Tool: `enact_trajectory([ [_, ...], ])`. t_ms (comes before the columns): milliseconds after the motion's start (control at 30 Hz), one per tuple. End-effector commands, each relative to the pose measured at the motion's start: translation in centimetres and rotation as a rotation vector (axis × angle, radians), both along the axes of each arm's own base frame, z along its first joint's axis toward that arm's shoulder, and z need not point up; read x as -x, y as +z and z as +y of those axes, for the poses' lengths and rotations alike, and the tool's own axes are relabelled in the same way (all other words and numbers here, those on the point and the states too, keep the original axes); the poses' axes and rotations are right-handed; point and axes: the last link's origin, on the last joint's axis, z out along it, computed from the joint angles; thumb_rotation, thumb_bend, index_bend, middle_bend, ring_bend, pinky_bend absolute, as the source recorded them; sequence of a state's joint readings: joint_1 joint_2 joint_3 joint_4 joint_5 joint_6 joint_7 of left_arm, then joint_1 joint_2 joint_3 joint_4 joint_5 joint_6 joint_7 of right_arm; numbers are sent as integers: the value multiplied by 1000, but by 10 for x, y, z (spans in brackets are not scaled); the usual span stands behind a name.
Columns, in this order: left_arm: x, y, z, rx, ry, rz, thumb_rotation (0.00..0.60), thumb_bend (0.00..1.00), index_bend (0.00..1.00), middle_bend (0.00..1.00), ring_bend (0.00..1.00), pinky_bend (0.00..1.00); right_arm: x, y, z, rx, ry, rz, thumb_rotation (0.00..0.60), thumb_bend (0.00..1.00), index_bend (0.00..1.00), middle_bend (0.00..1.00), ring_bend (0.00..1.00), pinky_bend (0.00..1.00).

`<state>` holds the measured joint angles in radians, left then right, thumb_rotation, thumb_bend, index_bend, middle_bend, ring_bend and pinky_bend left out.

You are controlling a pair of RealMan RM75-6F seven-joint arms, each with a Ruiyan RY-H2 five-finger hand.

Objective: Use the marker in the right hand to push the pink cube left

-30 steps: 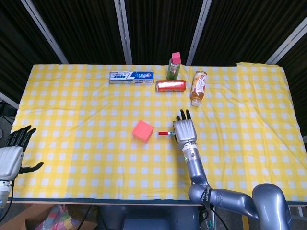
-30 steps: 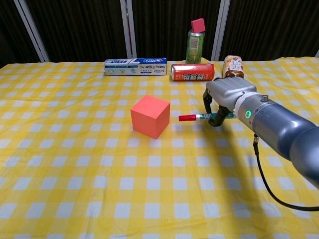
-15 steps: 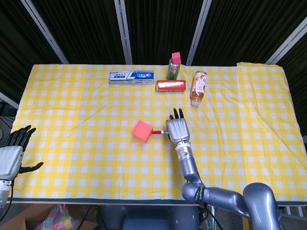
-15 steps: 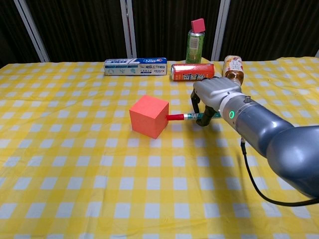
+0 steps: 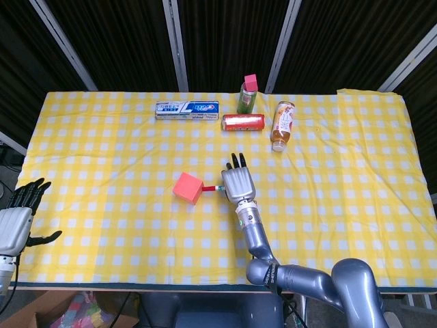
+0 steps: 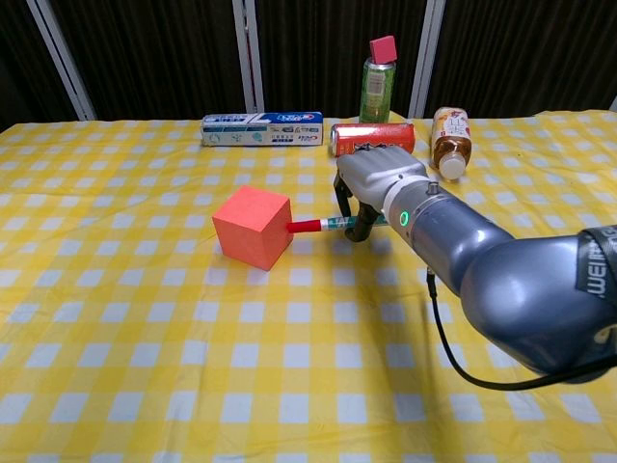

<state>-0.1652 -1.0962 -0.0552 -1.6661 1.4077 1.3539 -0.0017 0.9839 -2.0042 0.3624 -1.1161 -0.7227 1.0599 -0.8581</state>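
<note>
Four items behind pink cube (image 5: 187,188), path unobstructed

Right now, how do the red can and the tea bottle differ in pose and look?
The can lies on its side, long axis running left-right; the bottle also lies down but points toward the robot, its white cap nearest in the chest view. The can is red and opaque; the bottle is clear, with amber liquid and a printed label. In the chest view the right hand covers the can's lower edge; the bottle shows whole. Both lie at the back of the tablecloth.
</note>
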Motion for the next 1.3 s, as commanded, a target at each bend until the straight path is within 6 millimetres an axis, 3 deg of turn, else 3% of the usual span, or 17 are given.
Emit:
enact_trajectory([
  [33,0,0,0,0,2,-2,600,0,62,0,0,27,-4,-2,-1,-3,1,-2,600,454,743,307,17,61],
  [1300,0,-1,0,16,10,-13,600,0,62,0,0,27,-60,-41,24,-62,101,-21,600,454,743,307,17,61],
])
